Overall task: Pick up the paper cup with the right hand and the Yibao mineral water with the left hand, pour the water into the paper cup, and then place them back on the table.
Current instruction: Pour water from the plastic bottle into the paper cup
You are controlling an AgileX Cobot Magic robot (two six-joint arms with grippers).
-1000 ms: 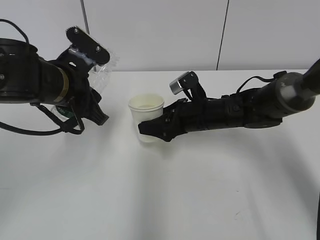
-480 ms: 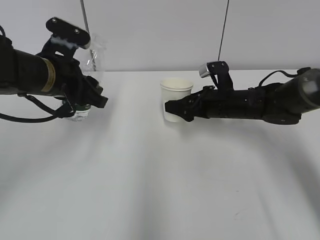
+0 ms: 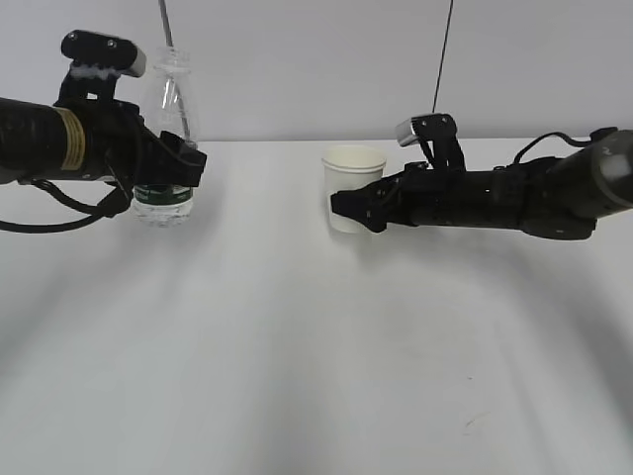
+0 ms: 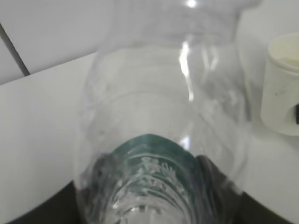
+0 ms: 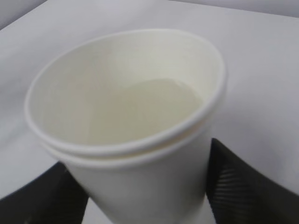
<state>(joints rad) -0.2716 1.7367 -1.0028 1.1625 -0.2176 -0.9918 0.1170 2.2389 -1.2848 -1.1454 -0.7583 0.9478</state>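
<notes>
The clear Yibao mineral water bottle point(image 3: 166, 139) with its dark green label stands upright at the far left, its base at or just above the white table point(image 3: 297, 346). My left gripper point(image 3: 163, 183) is shut on its lower body. In the left wrist view the bottle point(image 4: 163, 116) fills the frame, with dark fingers point(image 4: 212, 179) on both sides. The cream-white paper cup point(image 3: 351, 188) stands upright at centre, and my right gripper point(image 3: 346, 208) is shut on its side. In the right wrist view the cup point(image 5: 126, 126) holds clear water between the black fingers point(image 5: 238, 182).
A pale wall with dark vertical seams rises behind the table's far edge point(image 3: 297, 140). The paper cup also shows at the right edge of the left wrist view point(image 4: 282, 88). Faint scuff marks lie on the table near the front right point(image 3: 473, 424).
My left gripper has swung the bottle from tilted back to upright. My right gripper has carried the cup to the right and slightly farther back.
</notes>
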